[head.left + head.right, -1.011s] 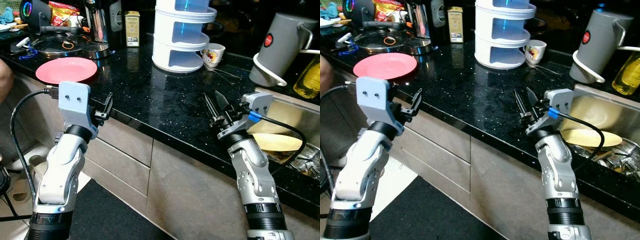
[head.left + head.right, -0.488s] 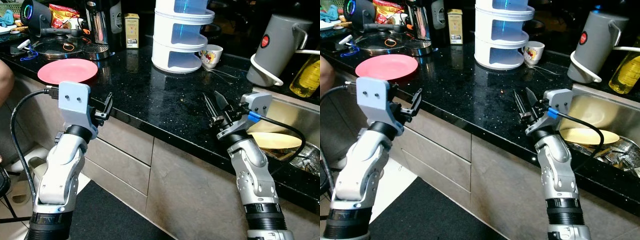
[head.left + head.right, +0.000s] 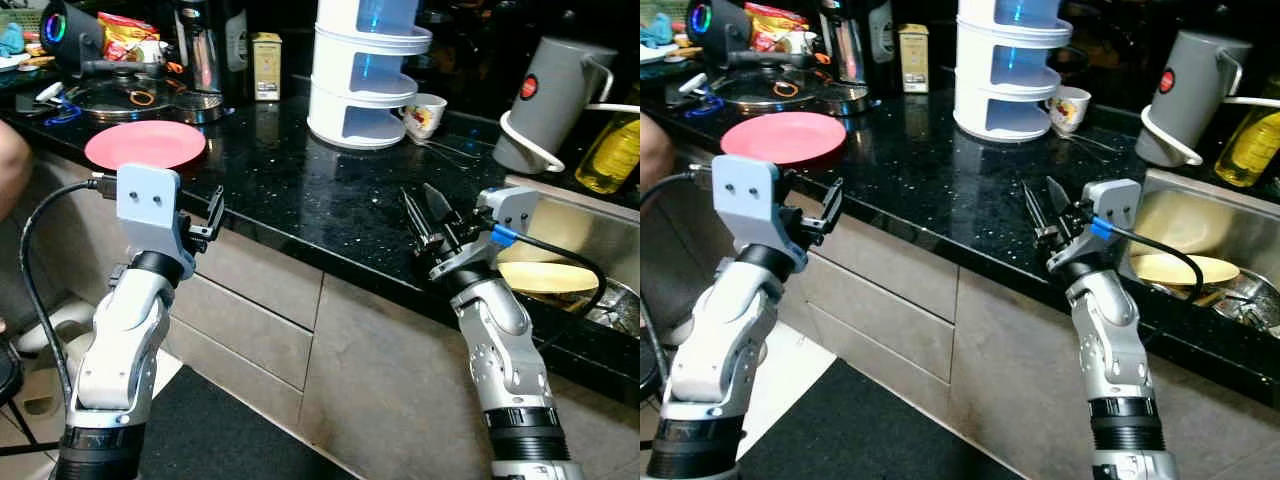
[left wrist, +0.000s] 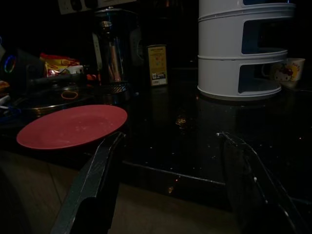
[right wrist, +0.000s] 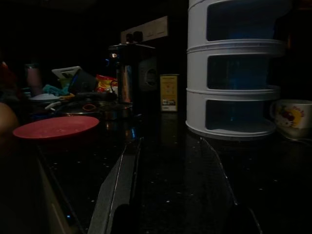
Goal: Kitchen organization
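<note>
A red plate (image 3: pixel 145 146) lies near the front edge of the black counter (image 3: pixel 320 200), on the left. My left gripper (image 3: pixel 212 214) hovers just off that edge, right of the plate, open and holding nothing; the left wrist view shows the plate (image 4: pixel 72 126) ahead past the fingers (image 4: pixel 100 180). My right gripper (image 3: pixel 424 213) is raised over the counter's front edge beside the sink (image 3: pixel 600 235), open and empty. A yellow plate (image 3: pixel 548 277) lies in the sink. A white three-tier rack (image 3: pixel 370 70) stands at the back, with a patterned cup (image 3: pixel 425 113) beside it.
A grey jug (image 3: pixel 550 100) and an oil bottle (image 3: pixel 612 150) stand behind the sink. A pan lid (image 3: pixel 125 95), a steel kettle (image 3: pixel 200 55), a yellow box (image 3: pixel 266 65) and snack packets crowd the back left. Part of a person (image 3: pixel 8 165) is at the left edge. Drawers (image 3: pixel 250 320) run below the counter.
The whole picture has shifted a little, so the camera moved. Both arms keep their poses and both grippers stay open.
</note>
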`<state>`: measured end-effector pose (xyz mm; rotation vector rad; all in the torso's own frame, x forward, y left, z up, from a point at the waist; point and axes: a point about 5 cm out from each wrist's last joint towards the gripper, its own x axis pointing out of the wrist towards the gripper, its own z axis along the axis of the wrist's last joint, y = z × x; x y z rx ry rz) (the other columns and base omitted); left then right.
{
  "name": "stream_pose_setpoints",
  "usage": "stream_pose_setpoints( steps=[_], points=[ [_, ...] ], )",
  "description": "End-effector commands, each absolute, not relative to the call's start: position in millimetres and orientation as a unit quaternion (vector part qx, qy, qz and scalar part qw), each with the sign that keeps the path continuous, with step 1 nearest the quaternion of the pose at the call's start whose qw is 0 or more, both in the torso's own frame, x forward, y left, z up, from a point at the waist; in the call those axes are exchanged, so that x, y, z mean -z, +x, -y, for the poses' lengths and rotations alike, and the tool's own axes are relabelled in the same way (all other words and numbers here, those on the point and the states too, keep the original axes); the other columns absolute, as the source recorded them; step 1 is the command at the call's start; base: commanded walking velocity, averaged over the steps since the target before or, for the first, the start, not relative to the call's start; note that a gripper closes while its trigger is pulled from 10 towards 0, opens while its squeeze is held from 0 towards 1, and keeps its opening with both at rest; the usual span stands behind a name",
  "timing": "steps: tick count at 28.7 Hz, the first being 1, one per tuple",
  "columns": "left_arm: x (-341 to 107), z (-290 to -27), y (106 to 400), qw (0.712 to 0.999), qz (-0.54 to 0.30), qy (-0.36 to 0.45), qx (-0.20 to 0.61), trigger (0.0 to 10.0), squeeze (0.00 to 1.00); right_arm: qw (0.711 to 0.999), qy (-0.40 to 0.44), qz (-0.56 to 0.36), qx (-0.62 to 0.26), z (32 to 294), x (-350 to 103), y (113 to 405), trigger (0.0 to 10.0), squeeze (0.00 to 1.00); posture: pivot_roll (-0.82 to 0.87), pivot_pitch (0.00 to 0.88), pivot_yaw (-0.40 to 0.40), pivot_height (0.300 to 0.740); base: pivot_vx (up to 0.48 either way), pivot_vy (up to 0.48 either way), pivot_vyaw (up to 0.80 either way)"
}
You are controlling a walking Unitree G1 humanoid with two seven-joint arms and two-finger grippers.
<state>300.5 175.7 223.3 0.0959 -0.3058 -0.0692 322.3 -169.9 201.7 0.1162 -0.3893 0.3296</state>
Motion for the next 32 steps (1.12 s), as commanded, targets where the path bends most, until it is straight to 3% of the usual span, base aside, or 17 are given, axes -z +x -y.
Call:
stream_pose_setpoints(
  steps=[1, 26, 32],
  points=[
    [-217.9, -174.8, 301.4, 0.988, 0.139, 0.05, 0.036, 10.0, 0.0, 0.966, 0.053, 0.192, -0.162, 171.5, -202.7, 322.0, 10.0, 0.0, -0.06, 0.0, -0.058, 0.74, 0.0, 0.334, 0.0],
    [-215.5, -176.8, 300.3, 0.99, 0.134, 0.04, 0.031, 10.0, 0.0, 0.966, 0.055, 0.185, -0.17, 168.4, -199.9, 321.2, 10.0, 0.0, -0.06, 0.0, -0.061, 0.74, 0.0, 0.424, 0.0],
    [-215.1, -177.2, 300.6, 0.99, 0.135, 0.025, 0.025, 10.0, 0.0, 0.966, 0.055, 0.183, -0.172, 168.0, -199.7, 321.3, 10.0, 0.0, -0.06, 0.0, -0.063, 0.74, 0.0, 0.106, 0.0]
  ],
)
